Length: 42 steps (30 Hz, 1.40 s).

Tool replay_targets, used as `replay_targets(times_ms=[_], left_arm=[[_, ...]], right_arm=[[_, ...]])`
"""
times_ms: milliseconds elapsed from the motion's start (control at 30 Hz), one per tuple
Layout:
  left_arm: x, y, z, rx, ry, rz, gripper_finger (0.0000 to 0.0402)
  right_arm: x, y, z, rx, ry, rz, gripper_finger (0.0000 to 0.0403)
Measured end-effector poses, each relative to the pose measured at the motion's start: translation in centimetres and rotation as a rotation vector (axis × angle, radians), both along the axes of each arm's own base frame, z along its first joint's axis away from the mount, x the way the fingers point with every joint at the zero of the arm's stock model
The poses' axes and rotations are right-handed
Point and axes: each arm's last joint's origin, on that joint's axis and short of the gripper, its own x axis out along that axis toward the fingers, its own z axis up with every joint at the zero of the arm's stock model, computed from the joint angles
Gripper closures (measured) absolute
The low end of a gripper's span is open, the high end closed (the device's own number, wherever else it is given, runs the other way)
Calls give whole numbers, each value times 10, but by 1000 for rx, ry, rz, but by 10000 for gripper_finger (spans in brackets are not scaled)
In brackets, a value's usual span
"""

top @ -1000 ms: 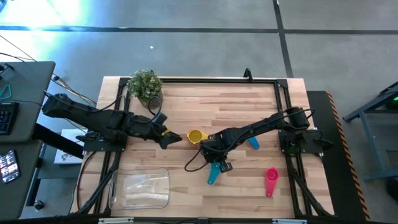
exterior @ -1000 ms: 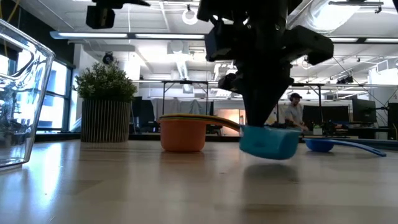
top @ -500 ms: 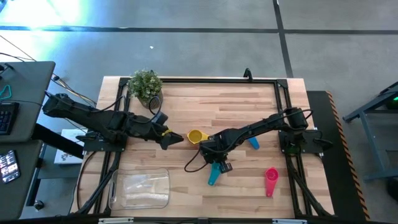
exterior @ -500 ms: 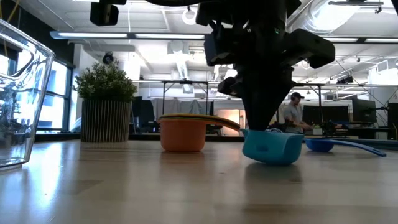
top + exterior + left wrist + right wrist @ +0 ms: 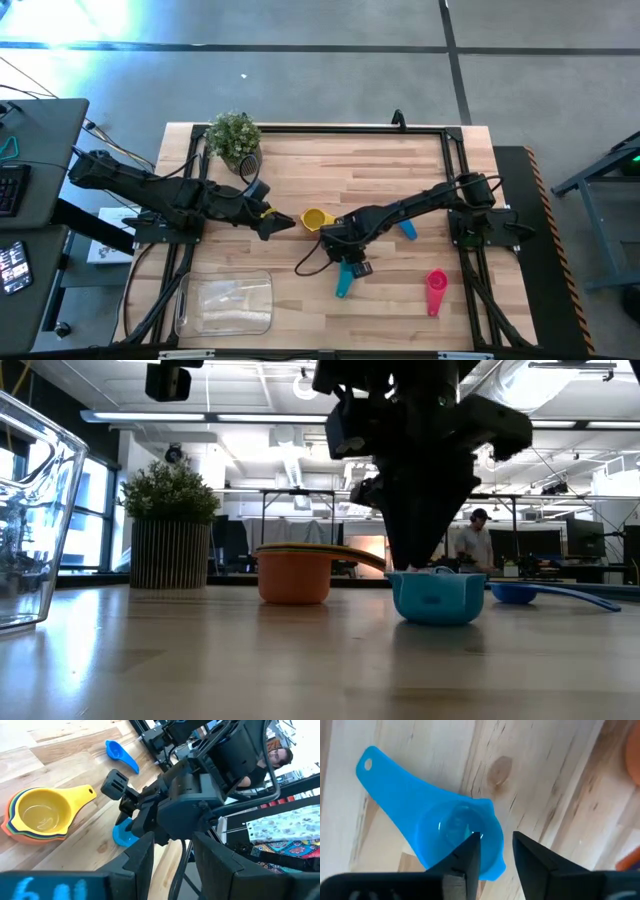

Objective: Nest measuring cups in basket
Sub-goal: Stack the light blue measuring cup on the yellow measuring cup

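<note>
A light blue measuring cup (image 5: 455, 832) stands upright on the table (image 5: 436, 598), its handle pointing toward the near edge (image 5: 344, 284). My right gripper (image 5: 495, 840) hangs over it, pointing down, open. One fingertip is over the bowl and the other is outside the rim. A stack of nested cups with a yellow one on top (image 5: 40, 815) sits mid-table (image 5: 315, 218). My left gripper (image 5: 278, 224) hovers open just left of the stack. A dark blue cup (image 5: 407, 231) and a red cup (image 5: 436, 290) lie to the right. The clear basket (image 5: 225, 303) stands near left.
A small potted plant (image 5: 235, 136) stands at the far left of the table. A black frame (image 5: 452, 150) runs along the table's edges. Bare wood lies between the basket and the light blue cup. A person (image 5: 470, 540) sits in the room behind.
The light blue cup hung tilted just above the table under my right gripper. It has come down and now stands level on the wood. My right gripper has opened and let go of it, staying over the same spot.
</note>
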Motion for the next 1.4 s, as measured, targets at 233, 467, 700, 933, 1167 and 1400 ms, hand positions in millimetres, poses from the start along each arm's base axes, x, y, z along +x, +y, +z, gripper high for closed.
replay_targets(times_ms=[233, 467, 700, 933, 1167, 1400], left_arm=[[0, 0, 0, 30, 1, -12, 273], [0, 0, 0, 74, 0, -29, 273], [0, 1, 0, 74, -1, 0, 273], [0, 1, 0, 82, -3, 3, 273], [0, 2, 0, 178, -7, -35, 273], [2, 3, 0, 113, -7, 8, 273]], right_arm=[[3, 1, 28, 6, 55, -87, 284], [8, 2, 64, -8, 32, -151, 284], [8, -2, 113, -109, -24, -287, 286], [-5, -10, 168, -251, -90, -459, 286], [-21, -18, 221, -310, -264, -533, 286], [-68, -32, 271, -364, -459, -634, 286]])
